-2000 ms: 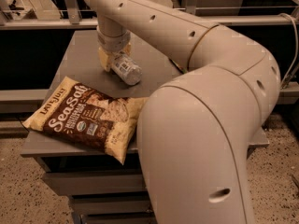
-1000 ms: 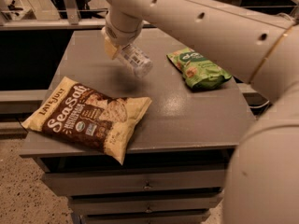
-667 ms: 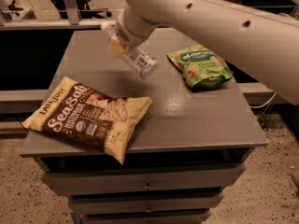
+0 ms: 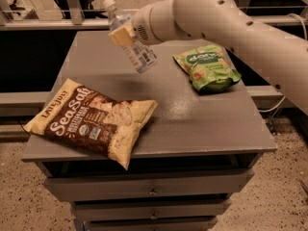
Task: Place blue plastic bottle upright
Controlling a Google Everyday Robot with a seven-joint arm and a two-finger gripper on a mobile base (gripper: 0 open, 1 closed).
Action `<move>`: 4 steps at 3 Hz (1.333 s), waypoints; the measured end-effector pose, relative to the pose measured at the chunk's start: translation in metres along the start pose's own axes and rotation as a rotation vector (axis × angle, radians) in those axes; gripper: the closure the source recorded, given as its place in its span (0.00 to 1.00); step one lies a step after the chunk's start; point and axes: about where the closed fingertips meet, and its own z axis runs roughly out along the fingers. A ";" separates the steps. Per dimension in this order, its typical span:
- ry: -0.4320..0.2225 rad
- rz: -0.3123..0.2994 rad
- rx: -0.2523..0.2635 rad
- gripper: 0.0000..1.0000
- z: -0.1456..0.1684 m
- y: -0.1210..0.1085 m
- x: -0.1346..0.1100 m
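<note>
The blue plastic bottle [image 4: 136,48] is a small clear bottle with a pale label and a white cap [image 4: 109,4]. It hangs in the air above the back middle of the grey cabinet top [image 4: 192,124], tilted, cap up and to the left. My gripper [image 4: 123,32] is shut on the bottle around its upper body, with a yellowish finger pad across it. The white arm reaches in from the upper right.
A large brown-and-cream Sea Salt chip bag [image 4: 94,121] lies on the front left of the top, overhanging the left edge. A green snack bag [image 4: 207,69] lies at the back right. Drawers [image 4: 154,191] sit below the top.
The gripper has lifted the bottle off the top and carried it up. The bottle has swung from lying flat toward upright, cap now pointing up-left. The arm has moved out of the foreground.
</note>
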 end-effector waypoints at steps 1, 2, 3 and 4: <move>-0.195 0.051 -0.019 1.00 -0.005 -0.029 -0.007; -0.318 0.033 -0.073 1.00 0.003 -0.028 -0.002; -0.393 -0.071 -0.137 1.00 0.011 -0.001 -0.005; -0.453 -0.129 -0.173 1.00 0.008 0.030 -0.002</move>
